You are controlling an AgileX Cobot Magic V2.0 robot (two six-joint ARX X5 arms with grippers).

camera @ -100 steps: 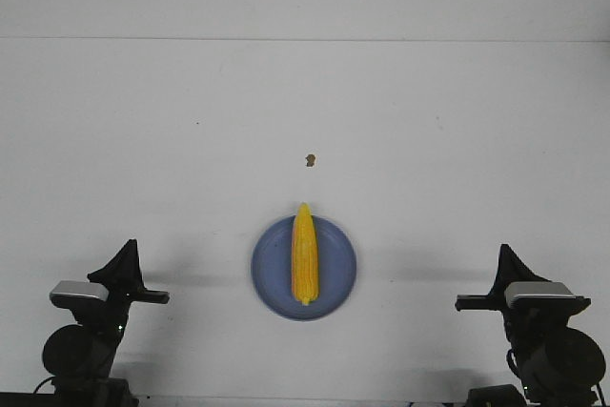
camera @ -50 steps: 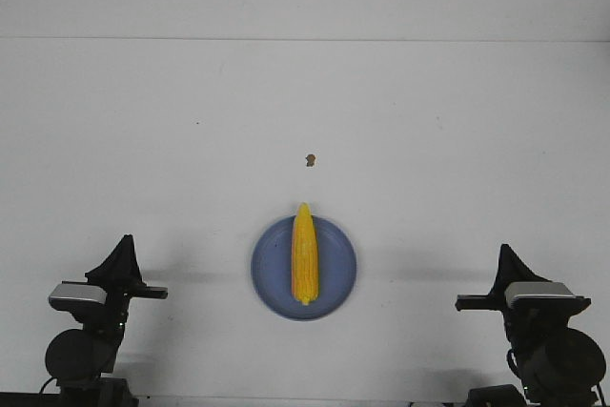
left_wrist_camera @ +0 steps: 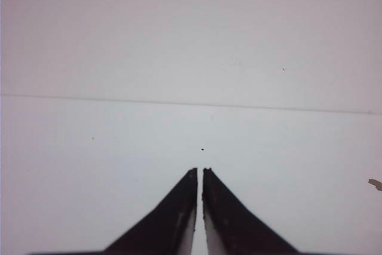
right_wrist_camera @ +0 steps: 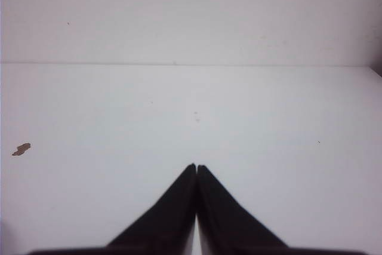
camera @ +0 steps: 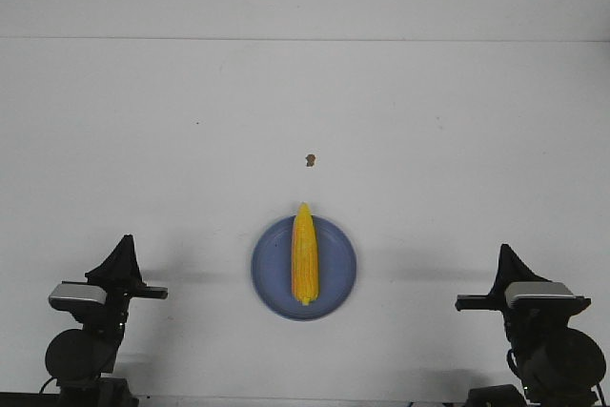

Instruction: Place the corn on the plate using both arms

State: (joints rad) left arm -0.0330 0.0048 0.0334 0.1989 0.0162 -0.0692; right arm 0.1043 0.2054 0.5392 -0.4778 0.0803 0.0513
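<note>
The yellow corn (camera: 304,254) lies lengthwise on the round blue plate (camera: 272,264) near the table's front middle, its pointed end toward the far side and reaching just over the rim. My left gripper (camera: 125,245) is at the front left, far from the plate, and its jaws are shut and empty with only a hairline gap in the left wrist view (left_wrist_camera: 199,171). My right gripper (camera: 502,253) is at the front right, also far from the plate, shut and empty in the right wrist view (right_wrist_camera: 196,166). Neither wrist view shows the corn, and only a bit of the plate's edge shows in the right one.
A small brown speck (camera: 309,159) lies on the white table beyond the plate; it also shows in the right wrist view (right_wrist_camera: 21,148) and at the edge of the left wrist view (left_wrist_camera: 375,184). The table's far edge (camera: 305,40) meets a white wall.
The left arm drew back slightly toward the front left between the earliest frame and half a second ago. The right arm, corn and plate have not moved.
</note>
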